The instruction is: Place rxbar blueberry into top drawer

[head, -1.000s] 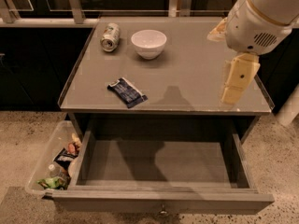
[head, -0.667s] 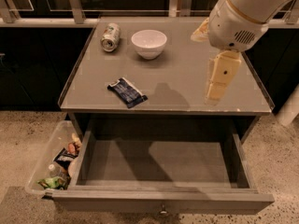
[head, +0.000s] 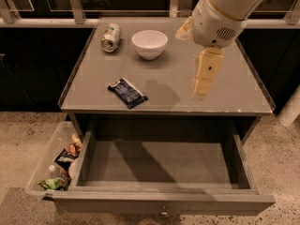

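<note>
The rxbar blueberry (head: 127,92), a flat dark navy bar with pale ends, lies on the grey tabletop (head: 234,93) near its front left. The top drawer (head: 161,203) is pulled fully out below the table and its inside is bare. My gripper (head: 201,90) hangs from the pale arm above the right half of the table, well to the right of the bar and above the surface, holding nothing.
A white bowl (head: 149,43) and a green-and-silver can (head: 111,37) on its side sit at the table's back. A clear plastic bin (head: 56,165) with colourful snack wrappers stands on the floor left of the drawer. A dark cabinet wall runs behind.
My arm and gripper have moved left across the table, from its right edge toward the middle. The bar, bowl, can and drawer have not moved.
</note>
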Robot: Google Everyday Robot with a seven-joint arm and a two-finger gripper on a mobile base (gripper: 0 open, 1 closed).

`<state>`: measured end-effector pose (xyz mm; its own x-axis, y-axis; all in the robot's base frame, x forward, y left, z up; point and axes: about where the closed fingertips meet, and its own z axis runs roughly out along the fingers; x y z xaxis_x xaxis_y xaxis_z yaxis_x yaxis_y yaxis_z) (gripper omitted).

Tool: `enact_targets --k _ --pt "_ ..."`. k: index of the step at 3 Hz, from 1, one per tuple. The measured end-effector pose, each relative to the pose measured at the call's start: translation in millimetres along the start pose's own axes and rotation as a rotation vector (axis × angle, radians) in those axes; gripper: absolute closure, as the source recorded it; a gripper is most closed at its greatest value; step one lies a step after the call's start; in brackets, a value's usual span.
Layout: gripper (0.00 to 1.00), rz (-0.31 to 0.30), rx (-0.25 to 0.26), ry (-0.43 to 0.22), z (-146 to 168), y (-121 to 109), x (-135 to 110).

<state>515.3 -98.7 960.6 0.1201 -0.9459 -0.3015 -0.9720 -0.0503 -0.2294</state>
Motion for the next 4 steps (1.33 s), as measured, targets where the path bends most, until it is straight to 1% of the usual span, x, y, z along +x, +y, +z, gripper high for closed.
enact_targets --k 1,2,3,4 --pt "0.00 -0.061 -0.030 -0.053 12.0 13.8 -12.2" --pt "0.00 -0.203 -0.117 -0.202 54.6 40.2 -70.6" --pt "0.00 -0.312 -0.196 -0.320 99.6 54.5 -129.5" --pt "0.00 -0.370 -0.262 -0.333 130.7 36.6 -168.4"
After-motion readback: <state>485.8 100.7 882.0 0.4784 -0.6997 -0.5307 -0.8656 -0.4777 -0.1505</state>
